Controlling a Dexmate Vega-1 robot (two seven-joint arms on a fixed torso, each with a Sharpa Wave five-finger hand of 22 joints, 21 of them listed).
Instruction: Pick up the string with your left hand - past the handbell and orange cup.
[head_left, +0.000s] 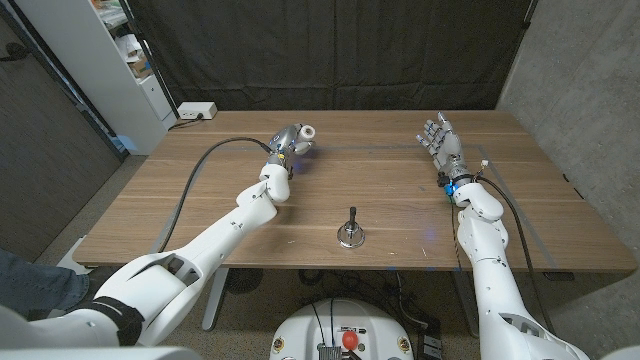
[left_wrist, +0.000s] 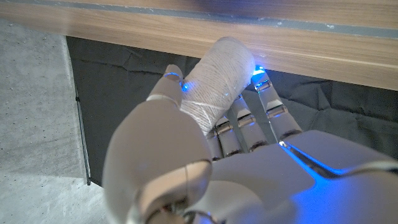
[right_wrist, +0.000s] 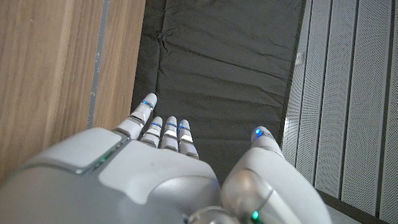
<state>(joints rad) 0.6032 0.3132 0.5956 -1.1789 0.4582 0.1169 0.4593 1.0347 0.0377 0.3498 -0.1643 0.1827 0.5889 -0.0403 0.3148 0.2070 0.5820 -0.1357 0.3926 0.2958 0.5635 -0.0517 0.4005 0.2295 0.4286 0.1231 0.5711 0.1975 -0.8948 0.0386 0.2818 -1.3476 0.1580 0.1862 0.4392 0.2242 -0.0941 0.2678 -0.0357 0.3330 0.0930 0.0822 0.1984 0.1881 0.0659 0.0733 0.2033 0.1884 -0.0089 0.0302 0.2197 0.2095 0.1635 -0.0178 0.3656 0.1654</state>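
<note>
The string (left_wrist: 217, 81), a white wound spool, was gripped in the left hand (head_left: 290, 140), its end sticking out past the fingers (left_wrist: 267, 102).

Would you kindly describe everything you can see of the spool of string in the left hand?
The spool of string is a pale, off-white cylinder wound tightly with fine thread-like string, its surface showing criss-cross windings. The left hand grips it, fingers on one side and the thumb on the other. In the head view it is a small whitish roll sticking out past the hand, its round end facing right, held at the far side of the wooden table. It is lifted off the wood.
</note>
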